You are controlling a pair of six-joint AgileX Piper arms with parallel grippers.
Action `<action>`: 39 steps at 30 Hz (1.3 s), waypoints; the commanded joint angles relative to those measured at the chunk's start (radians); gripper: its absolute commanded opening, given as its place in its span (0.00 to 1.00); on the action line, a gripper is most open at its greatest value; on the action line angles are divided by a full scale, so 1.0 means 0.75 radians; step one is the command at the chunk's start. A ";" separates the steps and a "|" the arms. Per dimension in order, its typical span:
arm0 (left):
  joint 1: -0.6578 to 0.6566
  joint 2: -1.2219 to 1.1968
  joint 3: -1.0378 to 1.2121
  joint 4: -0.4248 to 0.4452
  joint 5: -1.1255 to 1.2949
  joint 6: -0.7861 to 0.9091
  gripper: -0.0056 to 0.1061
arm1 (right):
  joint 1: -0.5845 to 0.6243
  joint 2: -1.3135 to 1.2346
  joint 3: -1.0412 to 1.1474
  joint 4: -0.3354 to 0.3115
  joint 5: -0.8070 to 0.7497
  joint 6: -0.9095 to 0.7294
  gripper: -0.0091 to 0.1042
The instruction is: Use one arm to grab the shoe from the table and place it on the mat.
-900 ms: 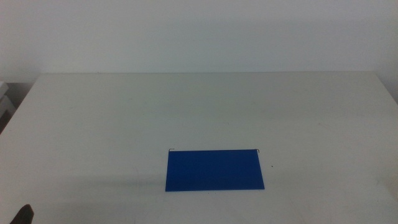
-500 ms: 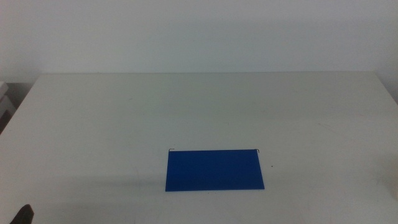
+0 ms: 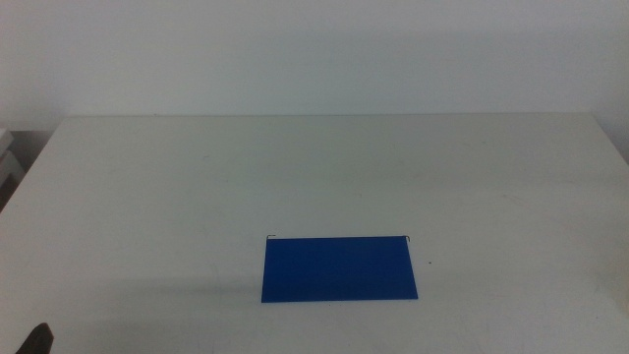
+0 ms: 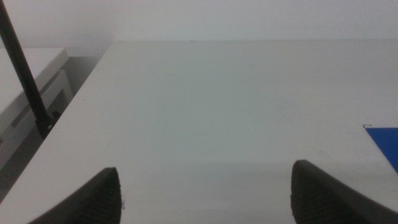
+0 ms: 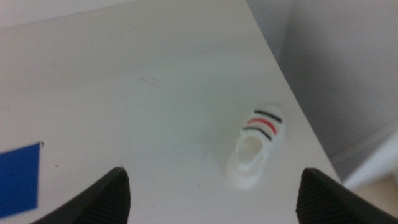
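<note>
The shoe (image 5: 256,148), a small white sandal with black and red straps, lies on the table (image 3: 197,177) close to its right edge. It shows only in the right wrist view, ahead of my right gripper (image 5: 214,199), which is open, empty and well short of it. The dark-blue mat (image 3: 339,267) lies flat near the table's front middle, with a corner (image 5: 17,177) also in the right wrist view. My left gripper (image 4: 205,199) waits open at the front left, only a dark tip (image 3: 35,339) showing in the middle view.
Past the table's left edge stand a white cabinet (image 4: 25,93) and a thin black rod (image 4: 25,74). The right edge drops off just beyond the shoe, beside a grey wall (image 5: 348,68). The mat's edge (image 4: 384,140) shows in the left wrist view.
</note>
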 commanded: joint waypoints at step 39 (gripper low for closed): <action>-0.005 -0.013 0.009 -0.010 -0.107 -0.007 0.89 | -0.323 1.142 -0.637 -0.026 0.430 0.323 0.72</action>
